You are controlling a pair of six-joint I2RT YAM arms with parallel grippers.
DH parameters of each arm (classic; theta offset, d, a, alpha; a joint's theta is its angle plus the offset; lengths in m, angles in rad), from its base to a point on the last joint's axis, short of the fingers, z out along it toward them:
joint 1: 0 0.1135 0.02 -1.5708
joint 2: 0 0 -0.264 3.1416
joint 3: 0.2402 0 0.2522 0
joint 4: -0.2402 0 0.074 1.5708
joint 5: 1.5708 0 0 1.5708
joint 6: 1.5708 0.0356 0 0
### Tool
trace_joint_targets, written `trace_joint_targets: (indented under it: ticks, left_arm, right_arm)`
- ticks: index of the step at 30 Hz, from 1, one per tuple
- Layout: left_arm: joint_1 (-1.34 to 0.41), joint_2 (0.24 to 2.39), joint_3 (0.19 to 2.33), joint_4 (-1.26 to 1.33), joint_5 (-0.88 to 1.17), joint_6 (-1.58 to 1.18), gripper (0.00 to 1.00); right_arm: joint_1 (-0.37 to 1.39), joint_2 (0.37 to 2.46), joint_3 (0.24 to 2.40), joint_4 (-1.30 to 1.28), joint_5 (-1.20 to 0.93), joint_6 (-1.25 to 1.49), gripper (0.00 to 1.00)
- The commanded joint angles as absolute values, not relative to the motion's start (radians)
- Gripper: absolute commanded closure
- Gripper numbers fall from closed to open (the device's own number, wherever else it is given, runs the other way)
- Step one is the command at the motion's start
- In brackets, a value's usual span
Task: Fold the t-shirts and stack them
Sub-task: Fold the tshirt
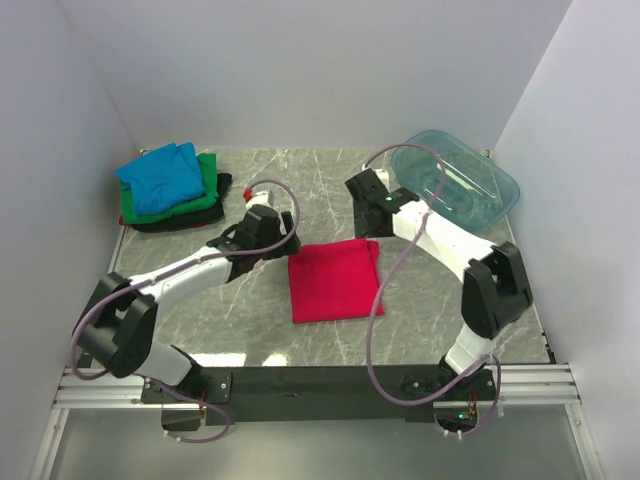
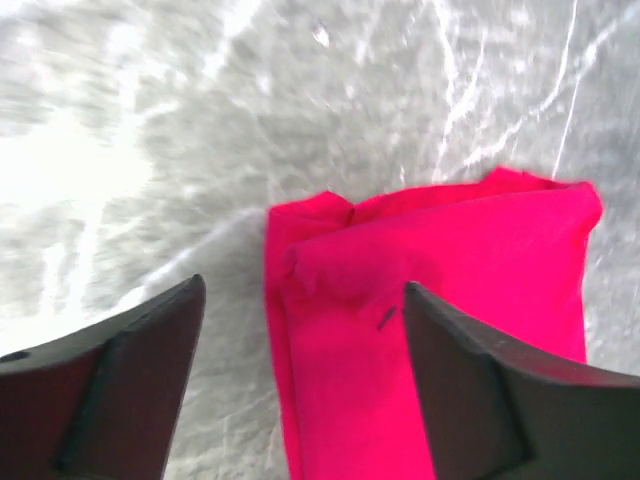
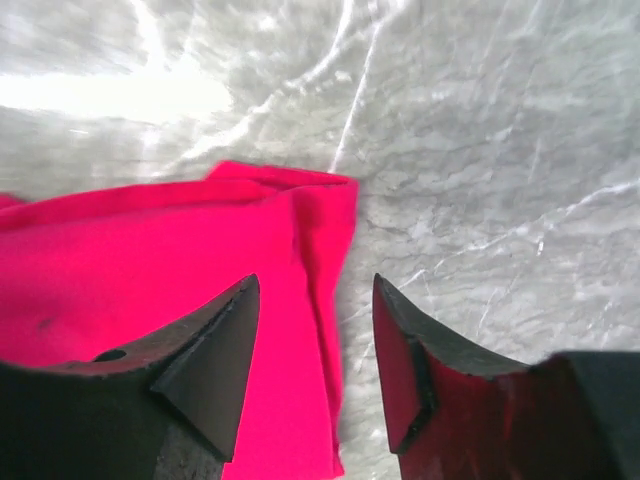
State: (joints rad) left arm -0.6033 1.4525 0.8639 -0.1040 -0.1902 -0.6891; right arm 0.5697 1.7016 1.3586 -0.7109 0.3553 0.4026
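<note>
Top external view shows us the folded red-pink t-shirt (image 1: 335, 280) flat mid-surface (image 1: 420, 300). Our left hand (image 2: 302, 288) hangs by its far-left corner and our right hand (image 3: 315, 285) by its far-right corner, both released and empty. The blue t-shirt (image 1: 160, 178), green t-shirt (image 1: 205, 195) and black t-shirt (image 1: 190, 218) sit stacked far left.

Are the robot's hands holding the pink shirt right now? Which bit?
No, nothing is held. The left gripper and the right gripper are both open above the folded pink t-shirt, one near each far corner; it lies flat on the table.
</note>
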Motion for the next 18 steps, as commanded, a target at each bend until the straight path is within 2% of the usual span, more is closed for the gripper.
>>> trace_joint_targets:
  ticks: [1,5,12,16,18]
  left_arm:
    - [-0.597,1.356,0.878,-0.167,-0.279,-0.676,0.09]
    - [-0.595,1.266,0.802,-0.135,-0.238,-0.693,0.07]
    - [-0.595,1.201,0.622,-0.025,-0.071,-0.736,0.07]
    - [-0.595,1.157,0.552,-0.008,-0.025,-0.758,0.08]
    - [-0.595,1.132,0.529,-0.008,-0.02,-0.764,0.08]
  right_arm:
    - [0.587,1.533,1.33,-0.66,0.329,0.391,0.43]
    - [0.601,1.483,1.22,-0.565,0.084,0.361,0.43]
    - [0.621,1.667,1.186,-0.396,-0.204,0.362,0.47]
    - [0.62,1.805,1.282,-0.403,-0.219,0.356,0.47]
    - [0.62,1.87,1.343,-0.432,-0.146,0.362,0.47]
